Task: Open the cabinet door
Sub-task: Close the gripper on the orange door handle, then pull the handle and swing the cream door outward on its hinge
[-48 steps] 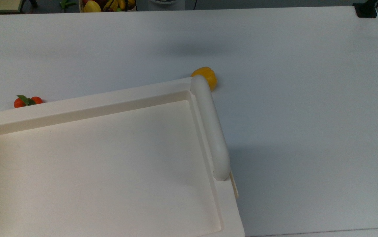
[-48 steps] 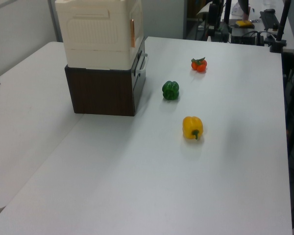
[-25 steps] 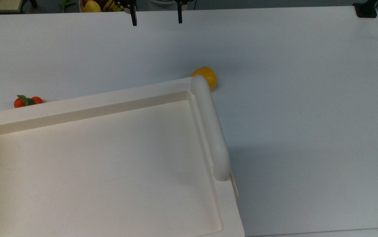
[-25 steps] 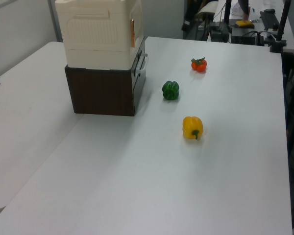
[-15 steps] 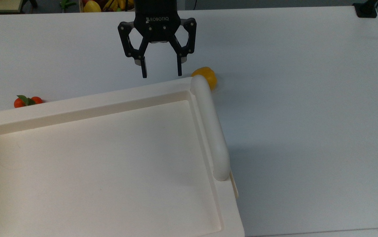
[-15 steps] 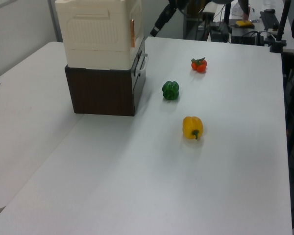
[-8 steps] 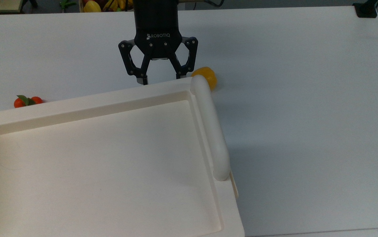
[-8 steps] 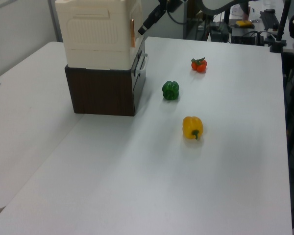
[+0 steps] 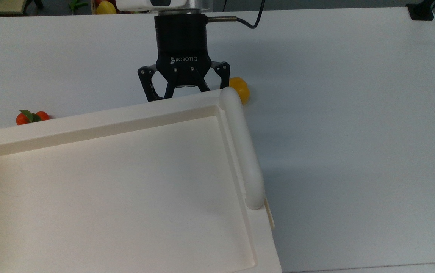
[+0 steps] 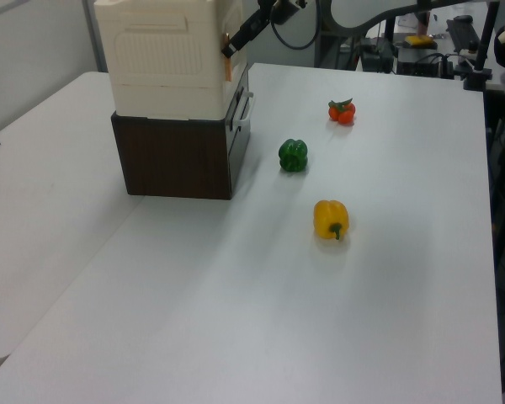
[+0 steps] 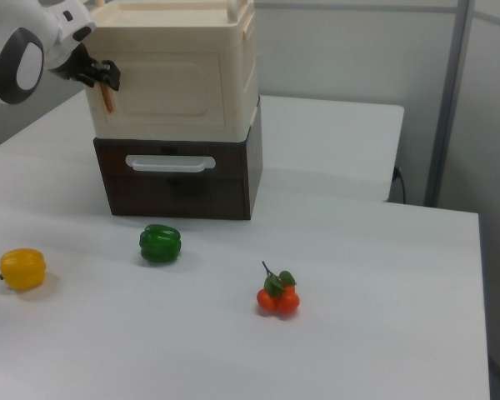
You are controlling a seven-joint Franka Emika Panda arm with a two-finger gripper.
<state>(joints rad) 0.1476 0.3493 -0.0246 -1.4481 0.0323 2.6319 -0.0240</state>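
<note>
Where the cream-white plastic cabinet (image 11: 173, 71) sits on a dark brown drawer box (image 11: 179, 179) toward the far corner of the white worktop (image 10: 261, 295) in the left view, the black two-finger hand (image 9: 183, 91) reaches in at the cabinet's front face. In the top view its two finger linkages stand spread apart, their tips hidden behind the rim of the large recessed cream cabinet top (image 9: 119, 189), so whether they pinch anything cannot be told. The right view shows the hand (image 11: 102, 77) at the right view's left edge of the flat cream-white cabinet door (image 11: 162, 93), right by a thin orange-brown handle strip (image 11: 107, 100) that runs down that edge. The door lies flush in the cabinet front, shut. In the left view the hand (image 10: 234, 38) meets the same upper front corner of the cabinet.

A rounded white cylindrical bar (image 9: 242, 148) lies along one side of the cabinet top in the top view. A white drawer handle (image 11: 168, 164) crosses the brown box below the door.

On the worktop in front of the cabinet lie a green bell pepper (image 11: 160, 243), near the drawer box, a yellow bell pepper (image 11: 22, 268) farther toward the right view's left edge, and a cluster of small orange-red tomatoes with green leaves (image 11: 277, 296) well apart from both.
</note>
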